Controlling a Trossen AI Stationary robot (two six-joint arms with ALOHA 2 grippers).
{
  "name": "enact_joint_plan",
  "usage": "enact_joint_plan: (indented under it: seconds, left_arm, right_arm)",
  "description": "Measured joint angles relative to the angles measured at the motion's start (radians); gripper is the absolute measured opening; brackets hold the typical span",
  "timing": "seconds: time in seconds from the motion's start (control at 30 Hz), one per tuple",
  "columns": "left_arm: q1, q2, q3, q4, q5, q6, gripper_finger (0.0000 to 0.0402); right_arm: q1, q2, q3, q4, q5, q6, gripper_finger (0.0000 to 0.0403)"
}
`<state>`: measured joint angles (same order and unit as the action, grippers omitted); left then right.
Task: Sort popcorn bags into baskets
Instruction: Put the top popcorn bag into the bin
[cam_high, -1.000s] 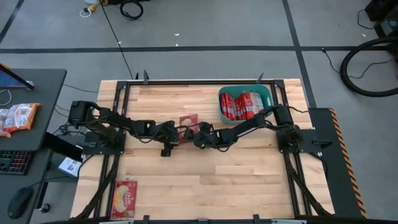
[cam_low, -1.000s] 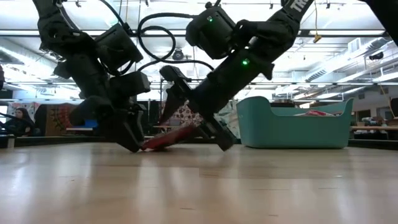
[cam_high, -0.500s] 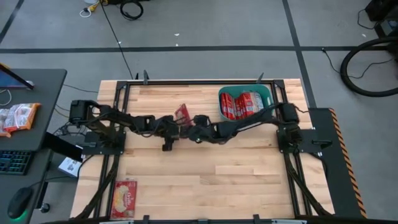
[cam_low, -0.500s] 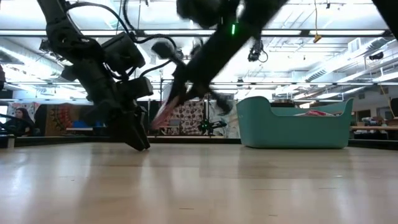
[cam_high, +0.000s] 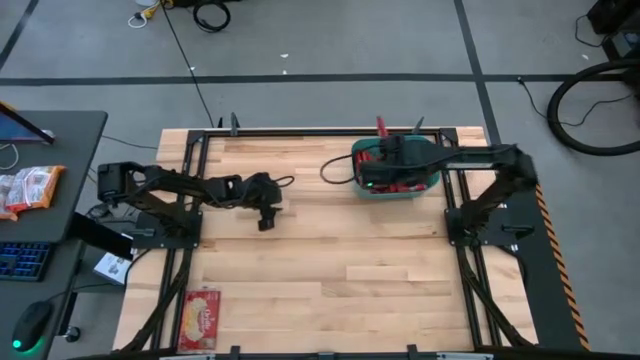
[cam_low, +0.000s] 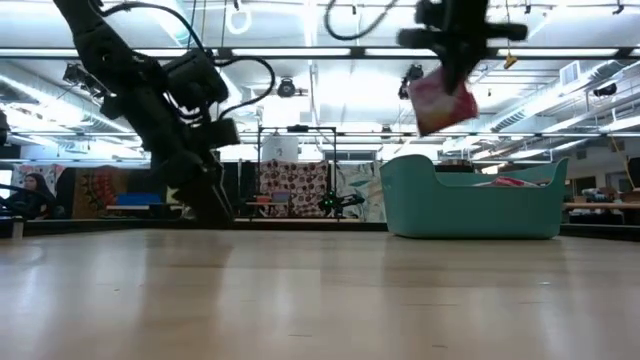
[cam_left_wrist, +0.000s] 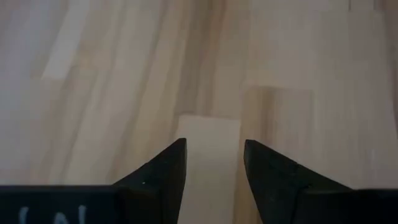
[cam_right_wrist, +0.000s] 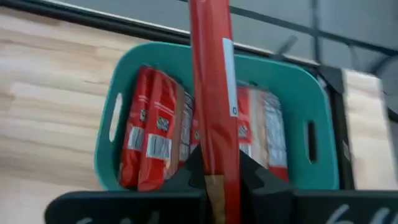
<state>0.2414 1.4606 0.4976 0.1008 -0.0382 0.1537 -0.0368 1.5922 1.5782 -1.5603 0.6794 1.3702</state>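
Note:
My right gripper (cam_high: 385, 150) hangs high over the teal basket (cam_high: 432, 170), shut on a red popcorn bag (cam_low: 441, 100). The right wrist view shows this bag (cam_right_wrist: 214, 93) edge-on, above several red popcorn bags (cam_right_wrist: 155, 134) standing in the basket (cam_right_wrist: 115, 127). My left gripper (cam_high: 265, 220) is open just above bare wood left of the table's middle, with nothing between its fingers (cam_left_wrist: 168, 171). One more popcorn bag (cam_high: 200, 318) lies flat near the table's front left corner. My right gripper pinches the popcorn bag's upper end (cam_right_wrist: 216, 163) between its two fingers (cam_right_wrist: 252, 174), which come from above and point down. The bag hangs tilted below the fingers (cam_low: 455, 55), lifted clear and above the basket's rim (cam_low: 480, 182).
Black frame rails (cam_high: 300, 131) run along the table's far edge and down both sides. The basket stands at the far right. A side desk to the left carries paler orange-and-white packets (cam_high: 30, 186) and a keyboard (cam_high: 20, 258). Bare wood fills the table's middle and near half.
My right gripper has lifted the popcorn bag off the table's middle. It has swung the bag up and toward the far right, until it hangs over the basket. My left gripper, which stood beside that bag, has moved a little toward the table's far edge and stays open.

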Motion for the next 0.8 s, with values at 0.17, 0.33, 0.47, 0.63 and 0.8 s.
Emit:
enact_joint_plan:
  seconds: [0.17,0.33,0.47,0.63,0.8]
  left_arm:
    - [0.019,-0.052,-0.001,-0.023,-0.034,-0.02,0.0167]
    - [0.027,-0.073,0.001,-0.026,-0.049,-0.093,0.0167]
    - [0.026,-0.073,0.001,-0.017,-0.056,-0.149,0.0167]
    - [0.026,-0.073,0.044,-0.031,-0.082,-0.159,0.0167]
    - [0.026,-0.073,0.128,-0.112,-0.097,-0.116,0.0167]
  right_arm:
    - [-0.055,-0.111,-0.238,-0.016,-0.021,0.027,0.0023]
    - [-0.098,-0.156,-0.457,0.052,-0.029,0.042,0.0023]
    - [-0.135,-0.162,-0.557,0.15,0.008,-0.005,0.003]
    - [-0.21,-0.156,-0.652,0.299,-0.046,-0.157,0.0044]
    - [-0.251,-0.157,-0.683,0.342,-0.119,-0.158,0.0055]
